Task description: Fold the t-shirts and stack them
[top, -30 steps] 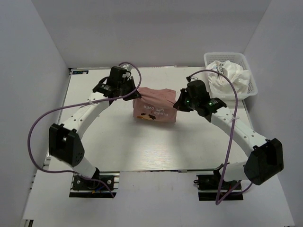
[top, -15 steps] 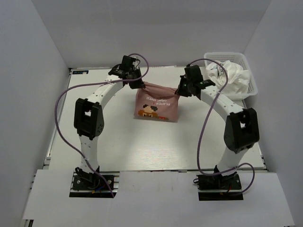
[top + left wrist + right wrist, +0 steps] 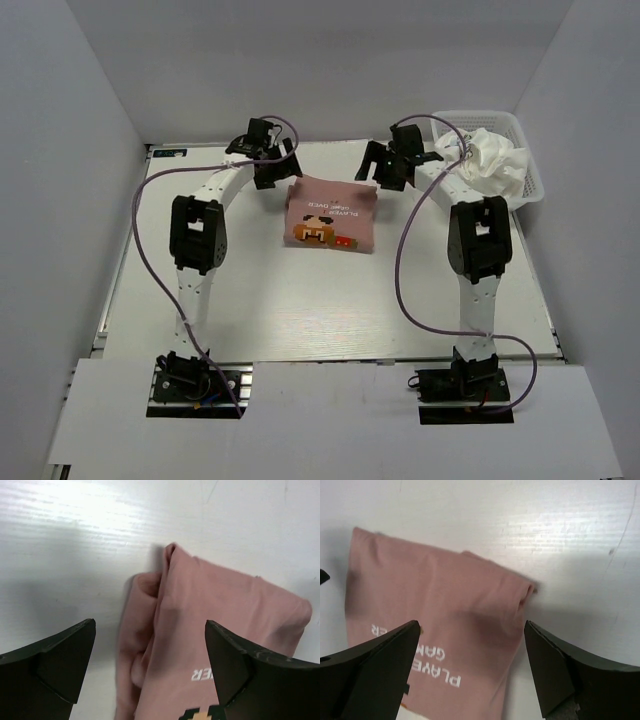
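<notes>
A dusty pink t-shirt lies folded into a flat rectangle at the back middle of the table, with white lettering and a small pixel figure on top. My left gripper hovers open over its far left corner, and my right gripper hovers open over its far right corner. In the left wrist view the pink t-shirt lies below the open gripper, and nothing sits between the fingers. In the right wrist view the pink t-shirt lies under the open gripper. White t-shirts lie crumpled in the basket.
A white mesh basket stands at the back right corner of the table, close to my right arm. The white table is walled in on the left, the back and the right.
Both grippers carried the shirt's edge toward the back, laid it flat and opened, letting go of the cloth. Both arms now stretch further back.
</notes>
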`<action>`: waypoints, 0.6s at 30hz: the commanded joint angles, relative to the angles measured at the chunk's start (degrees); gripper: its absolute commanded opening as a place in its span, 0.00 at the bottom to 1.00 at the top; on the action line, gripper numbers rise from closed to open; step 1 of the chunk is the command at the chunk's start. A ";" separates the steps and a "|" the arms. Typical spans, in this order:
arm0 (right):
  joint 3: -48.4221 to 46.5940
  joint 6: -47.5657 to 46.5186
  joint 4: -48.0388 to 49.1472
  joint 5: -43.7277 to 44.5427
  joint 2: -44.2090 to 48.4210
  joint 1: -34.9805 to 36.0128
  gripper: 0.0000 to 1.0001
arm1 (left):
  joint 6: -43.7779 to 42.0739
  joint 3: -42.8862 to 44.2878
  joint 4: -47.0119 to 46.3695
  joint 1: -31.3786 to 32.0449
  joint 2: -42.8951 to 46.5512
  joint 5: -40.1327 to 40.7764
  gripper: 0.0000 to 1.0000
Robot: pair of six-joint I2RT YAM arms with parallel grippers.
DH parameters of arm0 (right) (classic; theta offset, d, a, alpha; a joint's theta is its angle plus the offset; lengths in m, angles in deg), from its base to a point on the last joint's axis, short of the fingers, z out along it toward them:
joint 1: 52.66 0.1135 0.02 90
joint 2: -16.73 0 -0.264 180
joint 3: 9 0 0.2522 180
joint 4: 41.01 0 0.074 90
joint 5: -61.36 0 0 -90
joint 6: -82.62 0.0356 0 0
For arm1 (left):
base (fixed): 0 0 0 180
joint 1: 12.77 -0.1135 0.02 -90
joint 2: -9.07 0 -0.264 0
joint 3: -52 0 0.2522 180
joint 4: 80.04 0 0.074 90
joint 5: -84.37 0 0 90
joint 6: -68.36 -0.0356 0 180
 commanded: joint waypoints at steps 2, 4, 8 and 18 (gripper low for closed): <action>8.62 -1.36 5.61 -4.02 8.74 0.39 0.90 | -3.47 -8.59 -4.95 0.25 9.02 -3.62 1.00; 12.15 -1.19 6.67 -4.03 11.81 0.21 0.90 | -6.18 -11.08 -5.49 0.77 9.03 -6.43 1.00; 18.91 -1.89 7.28 -4.47 16.38 0.48 0.90 | -9.97 -14.59 -4.87 1.39 9.03 -8.89 1.00; 31.15 -1.54 8.43 -1.22 29.14 0.13 0.90 | -12.78 -17.06 -2.67 1.91 4.55 -11.80 0.46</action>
